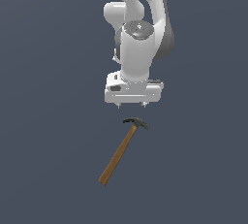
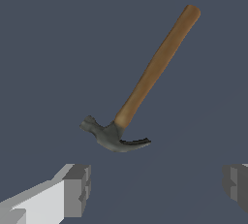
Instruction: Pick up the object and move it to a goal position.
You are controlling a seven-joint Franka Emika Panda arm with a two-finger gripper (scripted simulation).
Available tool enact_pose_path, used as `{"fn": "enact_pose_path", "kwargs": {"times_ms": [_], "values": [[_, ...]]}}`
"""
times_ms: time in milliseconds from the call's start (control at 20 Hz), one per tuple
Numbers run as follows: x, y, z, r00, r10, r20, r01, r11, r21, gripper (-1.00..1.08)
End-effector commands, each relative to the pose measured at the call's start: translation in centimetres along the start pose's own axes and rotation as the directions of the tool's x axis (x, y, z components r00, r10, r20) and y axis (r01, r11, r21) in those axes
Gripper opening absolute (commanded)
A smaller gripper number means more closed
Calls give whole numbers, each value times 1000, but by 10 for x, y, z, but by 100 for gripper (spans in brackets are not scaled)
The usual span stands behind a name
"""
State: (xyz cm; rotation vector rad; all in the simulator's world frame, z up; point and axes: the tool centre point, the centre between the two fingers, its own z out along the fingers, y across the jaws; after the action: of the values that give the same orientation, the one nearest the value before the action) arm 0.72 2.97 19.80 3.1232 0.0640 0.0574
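my pincer point(image 1: 131, 104): spread wide, holding nothing, fingers point(image 2: 77, 190) apart | hammer point(image 1: 119, 152): flat on the grey floor point(image 1: 48, 121), dark head just beyond my fingertips, untouched | handle: brown wood, slanting away from me toward the exterior view's lower left

A brown-handled claw hammer point(image 1: 121, 151) lies flat, its dark grey head toward the arm.
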Motion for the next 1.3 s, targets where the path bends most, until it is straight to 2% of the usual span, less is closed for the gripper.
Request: {"fn": "enact_pose_path", "kwargs": {"times_ms": [0, 450, 700, 950, 1250], "values": [[0, 0, 0, 1000, 0, 0, 0, 1000, 0, 100], [-2, -1, -3, 999, -38, 3, 38, 999, -29, 100], [-1, -1, -2, 1000, -31, 3, 31, 999, -28, 100], [6, 2, 6, 1000, 19, 5, -19, 1000, -24, 100], [21, 9, 24, 991, 136, 10, -136, 991, -15, 100]]}}
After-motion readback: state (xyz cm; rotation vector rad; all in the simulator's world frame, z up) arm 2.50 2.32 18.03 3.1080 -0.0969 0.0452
